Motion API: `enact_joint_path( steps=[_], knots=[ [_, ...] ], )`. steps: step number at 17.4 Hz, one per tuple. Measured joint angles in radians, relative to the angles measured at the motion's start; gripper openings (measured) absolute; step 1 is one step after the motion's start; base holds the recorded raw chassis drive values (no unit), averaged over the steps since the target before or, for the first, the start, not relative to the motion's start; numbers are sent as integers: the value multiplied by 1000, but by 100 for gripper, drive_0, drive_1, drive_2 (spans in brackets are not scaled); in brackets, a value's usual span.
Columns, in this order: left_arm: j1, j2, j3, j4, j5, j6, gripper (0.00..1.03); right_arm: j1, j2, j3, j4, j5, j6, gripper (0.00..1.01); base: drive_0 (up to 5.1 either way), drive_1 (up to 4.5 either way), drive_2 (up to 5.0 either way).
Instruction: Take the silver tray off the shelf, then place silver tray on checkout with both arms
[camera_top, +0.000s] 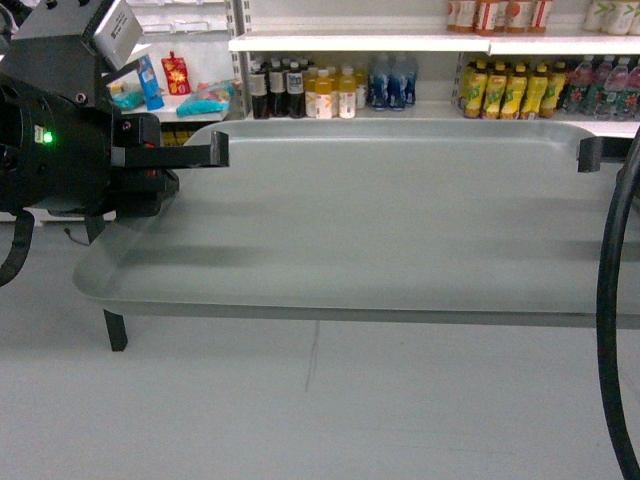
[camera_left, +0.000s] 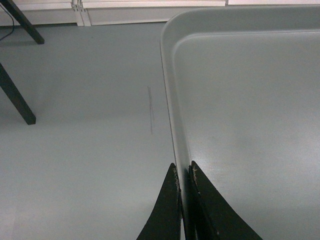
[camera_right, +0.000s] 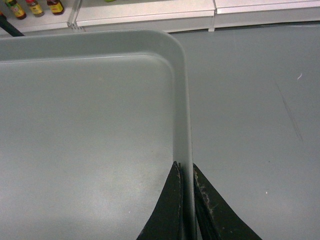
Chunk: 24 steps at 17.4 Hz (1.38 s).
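Holding the silver tray (camera_top: 380, 220) level above the grey floor (camera_top: 300, 410), I have both arms at work: the left gripper (camera_left: 184, 172) is clamped on the tray's left rim, the right gripper (camera_right: 185, 170) on its right rim. Store shelves (camera_top: 420, 42) of bottled drinks (camera_top: 330, 92) stand beyond its far edge.

silver tray (camera_top: 380, 220) rt end cut off; bottle labels (camera_top: 500, 90) unreadable
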Motion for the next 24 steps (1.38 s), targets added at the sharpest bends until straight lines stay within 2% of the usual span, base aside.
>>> enact_joint_path(
  steps=[6, 24],
  knots=[
    [0, 0, 0, 5, 0, 0, 3, 0, 0, 0, 5, 0, 0, 3, 0, 0, 0],
    [0, 0, 0, 5, 0, 0, 3, 0, 0, 0, 1, 2, 0, 3, -482, 251, 251]
  ],
)
